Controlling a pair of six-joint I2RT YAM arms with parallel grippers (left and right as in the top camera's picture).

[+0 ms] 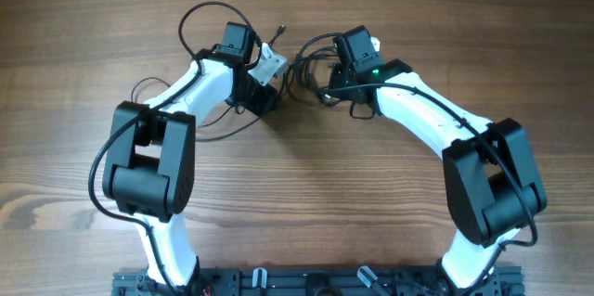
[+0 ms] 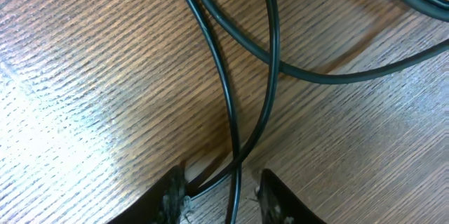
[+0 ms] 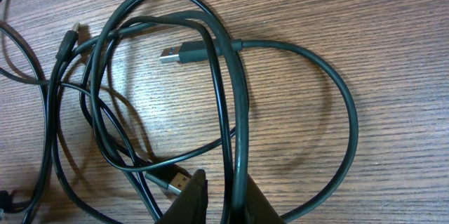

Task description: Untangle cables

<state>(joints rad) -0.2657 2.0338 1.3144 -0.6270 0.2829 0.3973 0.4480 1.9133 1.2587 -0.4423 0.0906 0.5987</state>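
A thick strand of the cables (image 3: 240, 112) is clamped between the nearly closed jaws of the right pincer (image 3: 223, 199). Two thinner, crossing strands are straddled by the left pincer (image 2: 221, 199), whose jaws are seen partly apart with a gap left on either side; nothing is judged to be gripped there yet. The tangle is found lying on the bench (image 2: 77, 76) between the two arms, toward the far side in the overhead view. Should both strands be pinched together by the left pincer, the crossing would probably be locked rather than freed. If the clamped strand is pulled away, the loops laid round it could be drawn tight into a knot, and the silver-tipped plug (image 3: 175, 54) lying among them could be snagged. The whole bundle might also be dragged across the bench, or a thin strand lost from the jaws
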